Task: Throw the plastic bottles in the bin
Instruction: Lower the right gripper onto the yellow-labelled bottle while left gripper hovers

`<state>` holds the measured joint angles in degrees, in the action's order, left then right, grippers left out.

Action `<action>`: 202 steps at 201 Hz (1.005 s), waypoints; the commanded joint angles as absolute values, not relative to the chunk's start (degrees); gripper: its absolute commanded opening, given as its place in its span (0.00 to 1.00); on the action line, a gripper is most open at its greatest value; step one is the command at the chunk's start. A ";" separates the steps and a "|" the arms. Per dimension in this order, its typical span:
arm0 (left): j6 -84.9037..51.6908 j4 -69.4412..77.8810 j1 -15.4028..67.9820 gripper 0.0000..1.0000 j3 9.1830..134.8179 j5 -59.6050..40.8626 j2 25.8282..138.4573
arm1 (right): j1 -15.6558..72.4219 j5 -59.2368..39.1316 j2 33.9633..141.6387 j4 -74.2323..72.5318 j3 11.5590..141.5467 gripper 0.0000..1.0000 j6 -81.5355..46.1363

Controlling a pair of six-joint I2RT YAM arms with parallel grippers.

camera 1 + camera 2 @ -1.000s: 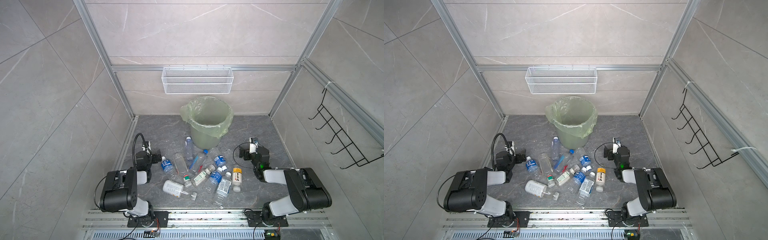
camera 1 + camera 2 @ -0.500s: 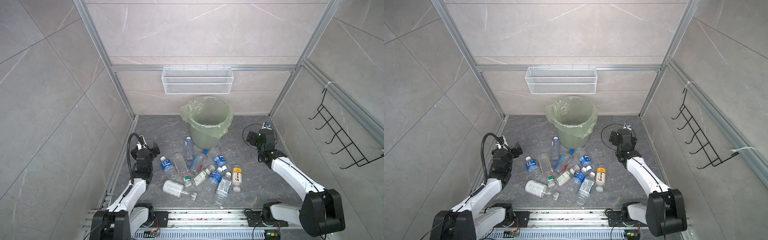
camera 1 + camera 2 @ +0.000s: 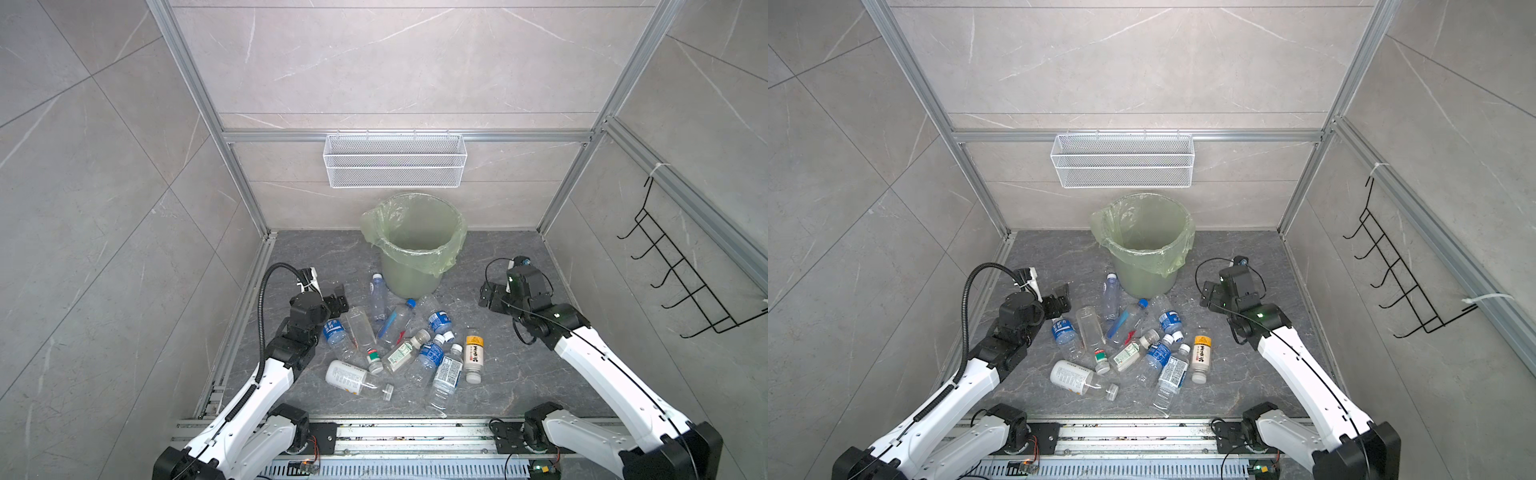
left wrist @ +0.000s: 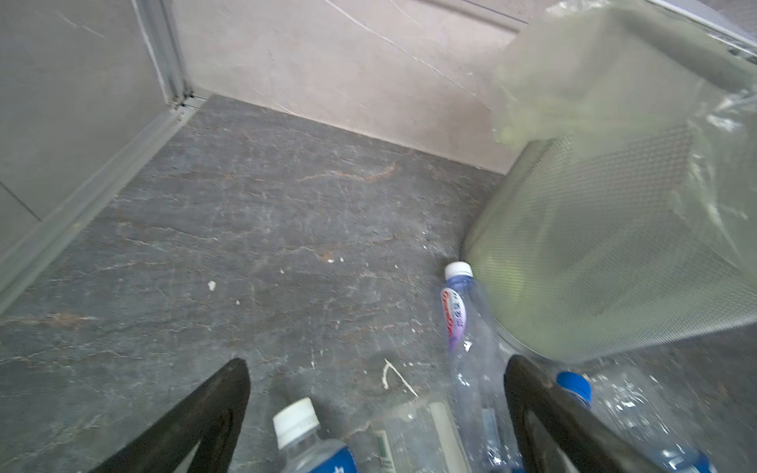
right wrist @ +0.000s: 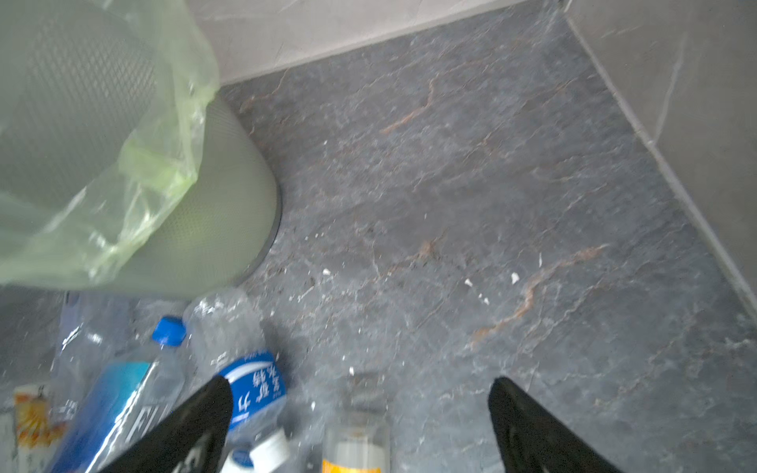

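Top views: bin [image 3: 409, 279] upright, far centre, no bottle visible inside; plastic bottles [image 3: 433, 353] scattered on floor [image 3: 511, 374] just near of it; left gripper [image 3: 340, 298], right gripper [image 3: 489, 296] flank pile, jaws wide, empty; judged: whole task left.

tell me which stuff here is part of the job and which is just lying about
Part of the job:
- plastic bottles scattered on the floor
- bin
- left pincer and right pincer, both open

Just there:
- white wire basket
- black hook rack
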<state>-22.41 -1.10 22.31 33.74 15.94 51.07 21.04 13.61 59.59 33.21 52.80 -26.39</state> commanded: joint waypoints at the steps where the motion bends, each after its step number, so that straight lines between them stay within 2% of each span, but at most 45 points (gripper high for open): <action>1: -25.61 -6.64 23.53 0.97 34.92 10.25 48.26 | 23.81 10.73 57.38 37.76 48.78 0.96 -29.83; 70: -26.45 -14.56 25.93 0.89 33.72 3.16 43.73 | 30.88 9.66 58.25 39.63 41.79 0.89 -35.10; 152: -26.46 -16.69 32.01 0.86 27.23 3.26 38.71 | 31.08 7.20 63.65 34.22 37.40 0.79 -37.23; 202: -26.52 -17.66 32.78 0.86 25.19 3.06 37.47 | 31.07 6.70 66.47 31.60 36.03 0.74 -38.49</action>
<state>-25.93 -17.23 32.53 25.56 3.86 38.54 30.74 7.40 65.36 33.78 36.99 -36.91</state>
